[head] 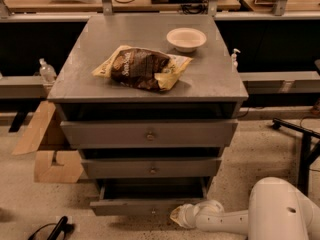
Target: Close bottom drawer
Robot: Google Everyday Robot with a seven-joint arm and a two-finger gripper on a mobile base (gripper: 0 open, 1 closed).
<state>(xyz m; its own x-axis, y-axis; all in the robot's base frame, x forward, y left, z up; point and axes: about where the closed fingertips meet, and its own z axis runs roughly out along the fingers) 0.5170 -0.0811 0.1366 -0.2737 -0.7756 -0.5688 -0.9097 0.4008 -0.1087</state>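
The bottom drawer is the lowest grey drawer of the cabinet. It stands pulled out a short way, with a dark strip of its inside showing above its front. A small knob sits at the centre of the front, near the frame's lower edge. My white arm reaches in from the bottom right. My gripper is at the drawer front's right end, touching or very close to it.
Two wider grey drawer fronts are above it. On the cabinet top lie a chip bag and a white bowl. Cardboard leans on the left. A black stand leg is at the right.
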